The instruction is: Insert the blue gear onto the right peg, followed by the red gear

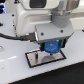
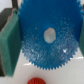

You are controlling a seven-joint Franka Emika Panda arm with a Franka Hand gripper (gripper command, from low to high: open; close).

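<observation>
Gripper (image 1: 51, 48) is clamping the blue gear (image 2: 48, 36) by its rim between closed-in fingers, hovering it just above the grey plate (image 1: 36, 59), likely to line the hub hole up with the right peg, which I cannot make out. Gear is facing the wrist camera flat-on, hole axis looking roughly vertical; the red gear (image 2: 36, 80) is lying on the table below.

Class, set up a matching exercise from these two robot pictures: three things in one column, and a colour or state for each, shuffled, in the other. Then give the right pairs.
Column 1:
1. blue gear
2. red gear
3. plate

Column 2:
A. grey with a black border, flat on the white table
B. lying free, only its toothed edge in the wrist view
C. held in the claw above the plate

Pairs: 1-C, 2-B, 3-A
</observation>
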